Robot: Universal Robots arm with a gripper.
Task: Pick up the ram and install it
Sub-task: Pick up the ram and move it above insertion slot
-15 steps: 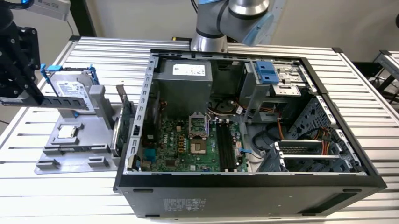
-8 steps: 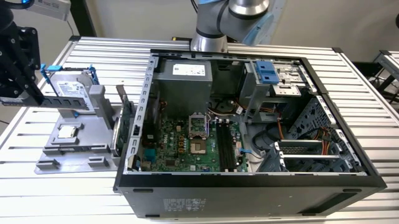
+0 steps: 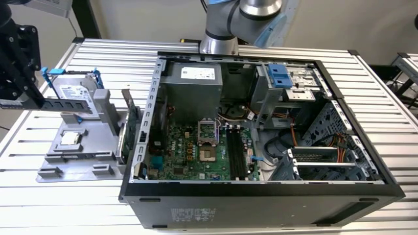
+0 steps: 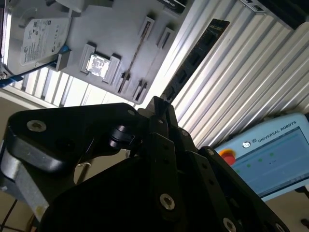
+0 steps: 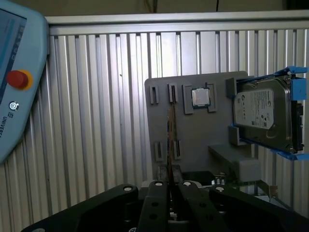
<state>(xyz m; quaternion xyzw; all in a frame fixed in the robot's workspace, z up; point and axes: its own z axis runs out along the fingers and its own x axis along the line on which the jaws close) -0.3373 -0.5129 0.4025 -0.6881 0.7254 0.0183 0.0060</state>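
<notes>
— grip check first: what has the black gripper [image 3: 29, 102] got?
— its fingers [image 4: 164, 125] are clamped near the middle of the long, thin, dark blue-black circuit-board ram stick [image 3: 65, 105]. the rest of the stick juts out free.
— where is that in the frame?
— upper left of the exterior view, in the air above the grey plastic parts tray [image 3: 85, 152], crossing in front of the silver hard drive in its blue bracket [image 3: 70, 90]. it touches nothing but the fingers.
— why hold it by the middle?
— my guess: that leaves the lower long edge bare, so no part of the gripper stands between it and a slot. in the first wrist view the stick is edge-on, in line with the fingers, which suggests a square hold.
— and the tray?
— its narrow holders look made to stand parts upright where fingers can pinch them. the small square silver chip [image 3: 70, 139] lies flat in its own recess.
— installed?
— not yet. the long black slots [image 3: 236, 154] on the green motherboard [image 3: 186, 159] sit inside the open black computer case [image 3: 261, 190], lower middle of the exterior view, well apart from the stick.
</notes>
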